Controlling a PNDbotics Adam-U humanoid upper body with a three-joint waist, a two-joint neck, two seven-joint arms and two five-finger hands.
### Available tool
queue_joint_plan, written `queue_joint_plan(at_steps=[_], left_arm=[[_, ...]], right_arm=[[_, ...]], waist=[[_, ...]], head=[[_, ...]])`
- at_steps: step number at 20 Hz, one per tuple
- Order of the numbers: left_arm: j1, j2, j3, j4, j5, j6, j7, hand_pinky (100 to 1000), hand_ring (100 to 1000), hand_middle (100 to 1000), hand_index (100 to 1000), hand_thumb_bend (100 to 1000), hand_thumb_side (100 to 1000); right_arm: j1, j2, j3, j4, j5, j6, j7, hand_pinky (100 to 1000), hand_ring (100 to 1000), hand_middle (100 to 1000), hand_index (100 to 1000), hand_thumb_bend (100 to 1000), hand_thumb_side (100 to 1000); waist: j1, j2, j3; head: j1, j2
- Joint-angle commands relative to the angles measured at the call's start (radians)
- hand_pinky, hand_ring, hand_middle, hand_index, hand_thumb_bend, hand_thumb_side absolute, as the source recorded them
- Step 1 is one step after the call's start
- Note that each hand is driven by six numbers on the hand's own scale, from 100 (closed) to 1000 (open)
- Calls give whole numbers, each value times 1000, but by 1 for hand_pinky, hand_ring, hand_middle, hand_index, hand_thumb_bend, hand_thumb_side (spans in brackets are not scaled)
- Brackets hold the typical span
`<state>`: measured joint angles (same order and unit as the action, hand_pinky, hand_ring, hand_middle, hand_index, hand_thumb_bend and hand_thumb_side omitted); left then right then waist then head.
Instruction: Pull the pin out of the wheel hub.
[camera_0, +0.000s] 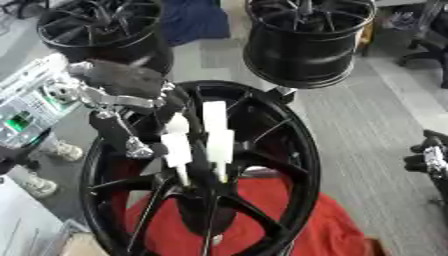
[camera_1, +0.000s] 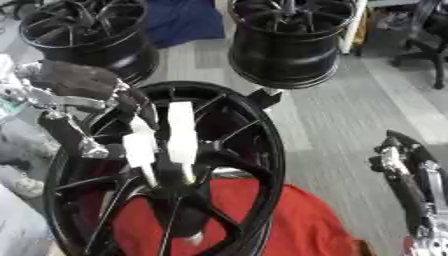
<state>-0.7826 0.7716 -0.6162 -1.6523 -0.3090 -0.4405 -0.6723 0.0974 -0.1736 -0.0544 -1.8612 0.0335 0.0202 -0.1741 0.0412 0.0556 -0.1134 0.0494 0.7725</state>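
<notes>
A large black wheel hub (camera_0: 297, 150) stands upright on a red cloth (camera_0: 324, 225) in the middle of the view. Two white elongated pieces stand side by side at its centre, a shorter pin (camera_0: 176, 147) and a taller one (camera_0: 217, 132), each with a thin tip pointing down into the hub. My left hand (camera_0: 127, 80) comes in from the upper left. Its fingers curl over the top of the shorter white pin, and its thumb lies to the pin's left. My right hand (camera_1: 402, 175) rests at the right edge, fingers up and relaxed, well away from the hub.
Two more black wheels stand behind on the grey floor, one at the back left (camera_0: 105, 30) and one at the back right (camera_0: 306, 40). Blue fabric (camera_0: 192, 20) lies between them. Pale equipment (camera_0: 26, 105) sits at the left edge. An office chair (camera_1: 420, 35) stands far right.
</notes>
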Motion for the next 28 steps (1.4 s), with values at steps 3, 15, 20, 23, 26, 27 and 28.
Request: queue_joint_plan(at_steps=[3, 15, 20, 23, 26, 27, 28], left_arm=[[-9, 5, -4, 10, -13, -239, -235, 608, 554, 723, 852, 247, 205], [5, 28, -16, 22, -64, -268, -235, 639, 583, 735, 858, 298, 203], [20, 61, -8, 8, -90, -281, -235, 647, 591, 739, 858, 323, 201], [22, 61, -4, 11, -97, -287, -235, 646, 591, 737, 857, 312, 200], [21, 58, -2, 12, -103, -294, -235, 647, 592, 737, 856, 312, 199], [21, 58, -1, 13, -105, -296, -235, 647, 592, 737, 856, 312, 199], [21, 58, 0, 13, -107, -298, -235, 648, 593, 736, 855, 311, 199]], right_arm=[[-9, -19, 2, -12, 3, -3, 2, 583, 572, 572, 798, 100, 575], [-9, -20, 2, -12, 4, -2, 2, 582, 572, 572, 798, 100, 575], [-8, -22, 2, -12, 5, -3, 2, 582, 572, 572, 798, 100, 575], [-8, -22, 2, -12, 5, -2, 2, 582, 572, 572, 798, 100, 574], [-9, -22, 2, -12, 5, -2, 3, 582, 572, 572, 797, 100, 575], [-9, -22, 3, -12, 5, -3, 3, 582, 572, 572, 797, 100, 575], [-9, -22, 2, -12, 5, -2, 3, 582, 572, 572, 797, 100, 576]], waist=[[-3, -6, -1], [-1, -6, -1], [2, -7, 2], [1, -8, 2], [1, -7, 0], [1, -6, 0], [2, -6, 0]], head=[[0, -2], [-1, -2], [-3, -2], [-3, -2], [-3, -2], [-3, -2], [-4, -2]])
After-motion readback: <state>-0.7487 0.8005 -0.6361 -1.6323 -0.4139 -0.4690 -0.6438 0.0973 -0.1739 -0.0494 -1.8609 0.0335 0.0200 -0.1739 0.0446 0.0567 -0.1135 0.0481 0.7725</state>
